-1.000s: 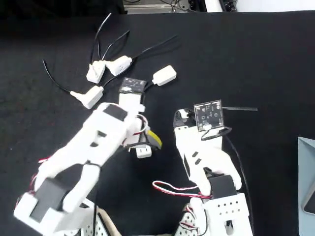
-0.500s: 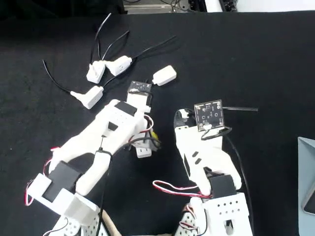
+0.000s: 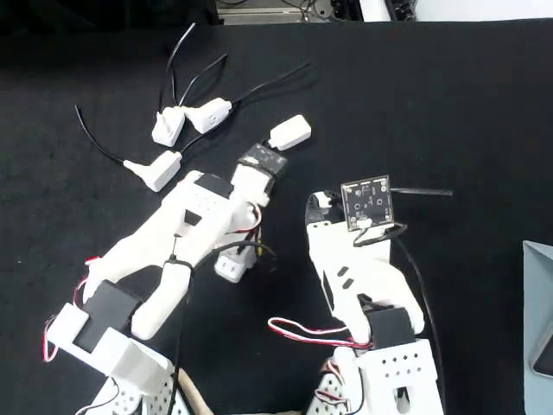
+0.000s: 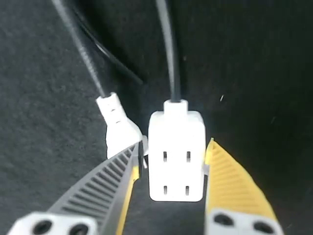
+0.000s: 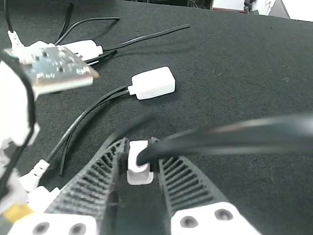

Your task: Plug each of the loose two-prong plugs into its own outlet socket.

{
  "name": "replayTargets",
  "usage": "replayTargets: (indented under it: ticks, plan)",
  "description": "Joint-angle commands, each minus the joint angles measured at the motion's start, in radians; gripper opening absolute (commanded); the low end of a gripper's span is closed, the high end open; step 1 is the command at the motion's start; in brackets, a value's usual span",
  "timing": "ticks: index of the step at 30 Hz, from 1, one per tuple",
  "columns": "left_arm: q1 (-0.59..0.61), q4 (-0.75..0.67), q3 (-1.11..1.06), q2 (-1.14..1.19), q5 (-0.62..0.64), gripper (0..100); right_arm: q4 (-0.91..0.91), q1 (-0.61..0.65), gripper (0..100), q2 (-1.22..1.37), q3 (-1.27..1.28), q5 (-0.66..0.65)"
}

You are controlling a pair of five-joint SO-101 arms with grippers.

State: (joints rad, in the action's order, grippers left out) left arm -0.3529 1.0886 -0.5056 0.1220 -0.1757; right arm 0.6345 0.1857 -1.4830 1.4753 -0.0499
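Observation:
A white outlet socket (image 4: 176, 161) with two pairs of slots sits between my left gripper's (image 4: 174, 147) grey and yellow fingers, which press its two sides. From above it shows as a white block (image 3: 231, 269) under the left arm. A small white two-prong plug (image 4: 117, 127) on a black cable lies beside it. My right gripper (image 5: 139, 147) is shut on another small white plug (image 5: 138, 169), whose black cable (image 5: 234, 134) trails off sideways. In the high view this gripper (image 3: 321, 201) is near the table's middle.
More white blocks with black cables lie at the back left: one (image 3: 289, 132) just ahead of the left wrist, two (image 3: 168, 128) (image 3: 210, 114) farther back, and an angled one (image 3: 155, 169). A grey-blue object (image 3: 540, 311) sits at the right edge.
The left arm has swung its wrist to the right, toward the nearest white block, and the socket under it has shifted left. The right arm has kept still.

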Motion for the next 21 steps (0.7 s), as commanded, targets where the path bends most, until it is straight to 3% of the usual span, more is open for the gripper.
replayTargets:
  ticks: [1,5,7,15,21]
  plan:
    - [0.119,0.026,-0.013,0.008,-0.290,22,-0.025,-0.012,1.4,-0.015,-0.016,0.009]
    - [0.217,0.031,0.019,0.008,-0.580,22,-0.025,-0.012,1.4,-0.013,-0.016,0.008]
    - [0.246,0.038,0.044,0.003,-0.640,22,-0.025,-0.012,1.4,-0.013,-0.016,0.008]
    - [0.220,0.204,0.079,-0.232,-0.574,22,-0.017,-0.012,1.5,-0.008,-0.019,0.005]
    - [0.217,0.207,-0.007,-0.440,-0.476,22,0.008,0.032,1.5,-0.007,-0.027,0.005]
